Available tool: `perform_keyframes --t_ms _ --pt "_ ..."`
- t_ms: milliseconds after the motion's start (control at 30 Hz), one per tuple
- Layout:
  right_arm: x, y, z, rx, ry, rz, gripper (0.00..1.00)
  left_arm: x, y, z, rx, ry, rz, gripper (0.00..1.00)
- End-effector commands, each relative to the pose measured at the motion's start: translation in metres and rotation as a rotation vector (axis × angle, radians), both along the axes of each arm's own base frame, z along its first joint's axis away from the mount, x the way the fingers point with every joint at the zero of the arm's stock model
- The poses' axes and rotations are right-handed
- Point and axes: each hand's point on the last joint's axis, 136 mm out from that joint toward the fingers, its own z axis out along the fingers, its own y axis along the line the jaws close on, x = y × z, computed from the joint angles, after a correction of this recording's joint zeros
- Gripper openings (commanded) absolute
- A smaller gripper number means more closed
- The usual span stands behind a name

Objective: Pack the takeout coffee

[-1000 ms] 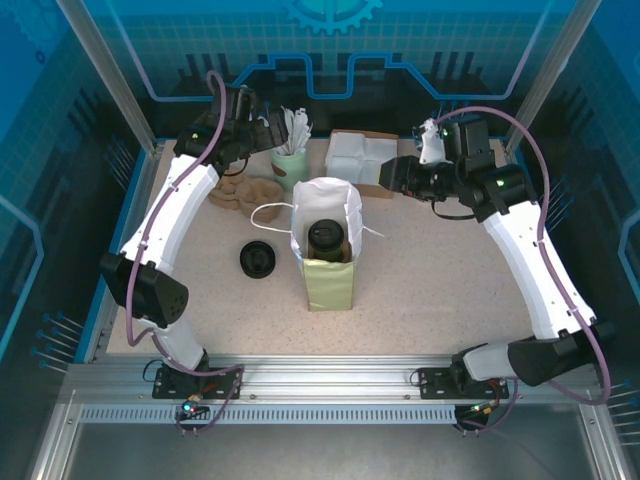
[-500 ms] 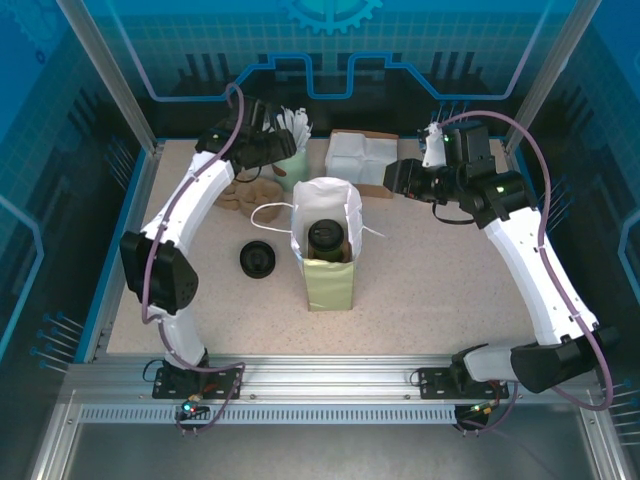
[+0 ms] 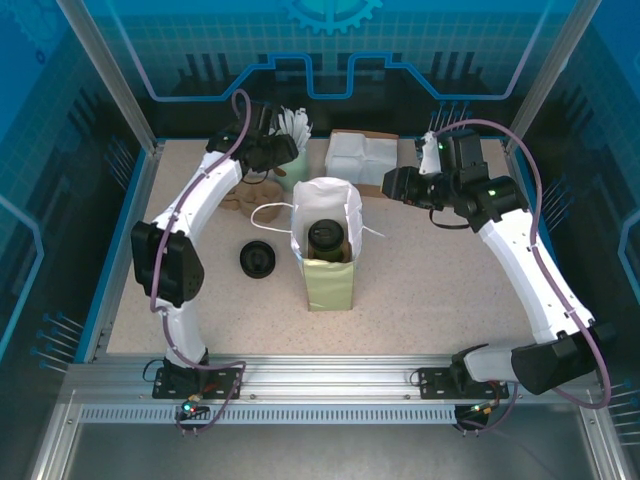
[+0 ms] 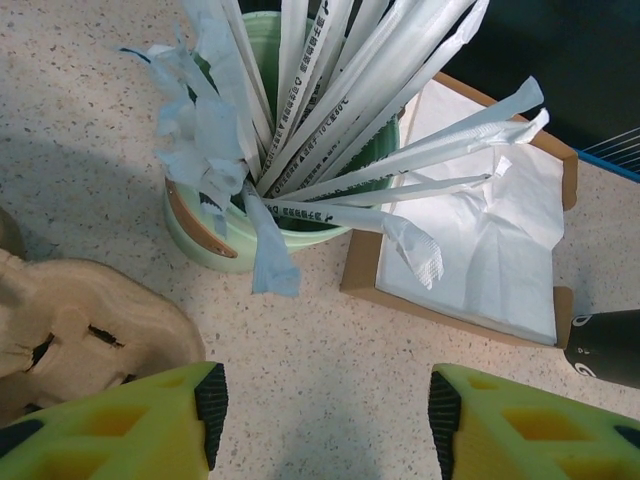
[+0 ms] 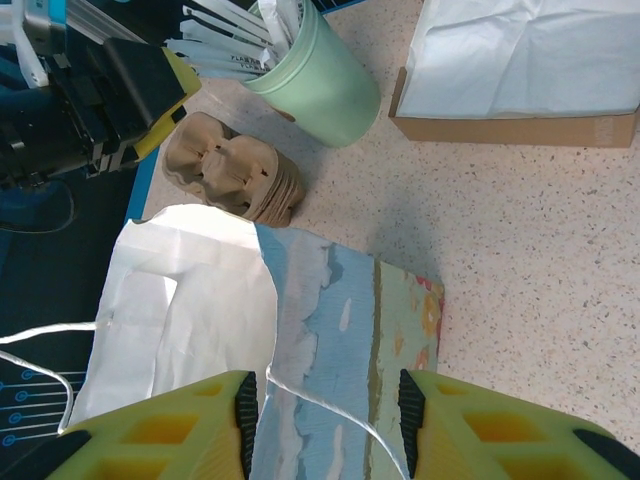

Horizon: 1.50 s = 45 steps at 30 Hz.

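The takeout coffee (image 3: 326,238), a dark cup with a black lid, stands inside the open paper bag (image 3: 330,285) at the table's middle. In the right wrist view the bag (image 5: 330,330) shows its blue printed side and white lining. My right gripper (image 3: 392,183) hangs to the right of the bag's right rear corner. That gripper (image 5: 322,410) is open, the bag's side and a thin handle string showing below its gap. My left gripper (image 3: 270,150) is at the back by the green straw cup (image 3: 290,162). It (image 4: 327,400) stands open over bare tabletop, nothing between its pads.
A loose black lid (image 3: 258,260) lies left of the bag. Brown cup carriers (image 4: 70,320) sit beside the straw cup (image 4: 310,235). A cardboard box of napkins (image 4: 490,240) stands at the back, right of the cup.
My left arm has swung right, bringing its gripper up to the straw cup, and its jaws have narrowed. My right gripper has come down slightly.
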Motion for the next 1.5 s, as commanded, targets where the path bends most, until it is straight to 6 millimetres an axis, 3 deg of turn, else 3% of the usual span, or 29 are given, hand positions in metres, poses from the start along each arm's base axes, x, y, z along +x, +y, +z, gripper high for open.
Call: perform_keyframes --t_ms 0,333,600,933,1467 --pt "0.001 -0.003 0.01 0.017 -0.043 0.014 0.43 0.015 0.003 -0.001 -0.005 -0.012 0.02 0.56" --pt "0.005 -0.008 0.004 0.034 -0.026 0.009 0.44 0.032 0.004 -0.006 0.037 -0.012 0.026 0.54" --pt "0.006 -0.014 0.003 0.034 -0.031 -0.003 0.44 0.04 0.01 -0.012 0.086 -0.013 0.043 0.62" --pt "0.009 -0.019 -0.001 0.049 -0.021 -0.015 0.44 0.057 0.009 -0.019 0.121 -0.017 0.034 0.58" --pt "0.011 -0.022 -0.006 0.05 -0.008 -0.019 0.44 0.058 0.014 -0.03 0.179 -0.006 0.016 0.52"
